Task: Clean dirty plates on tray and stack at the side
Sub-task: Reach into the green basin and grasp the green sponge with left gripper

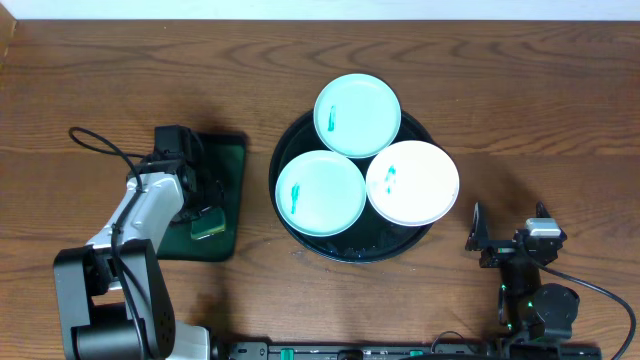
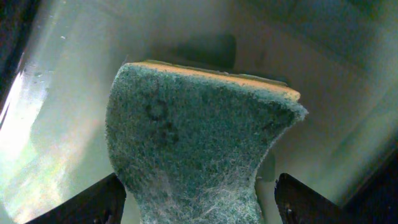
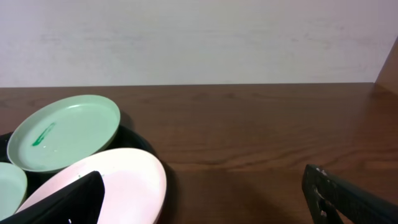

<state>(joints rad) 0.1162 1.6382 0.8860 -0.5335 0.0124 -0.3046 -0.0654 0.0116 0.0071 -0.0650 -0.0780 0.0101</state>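
Note:
Three small round plates lie on the black tray (image 1: 345, 250): a mint one at the back (image 1: 357, 114), a mint one at front left (image 1: 320, 193) and a whiter one at front right (image 1: 412, 182). Each bears a teal smear. My left gripper (image 1: 203, 208) hangs over a green-topped sponge (image 1: 208, 228) left of the tray. In the left wrist view the sponge (image 2: 199, 137) stands between the open fingers (image 2: 93, 202), with a gap on each side. My right gripper (image 1: 510, 228) is open, right of the tray and well above the table, and the white plate (image 3: 112, 180) lies by its left finger.
The sponge lies on a small rectangular dark-green tray (image 1: 228, 160) at the left. A black cable (image 1: 100, 145) loops behind the left arm. Bare brown wood (image 3: 261, 137) stretches right of the black tray up to a pale wall.

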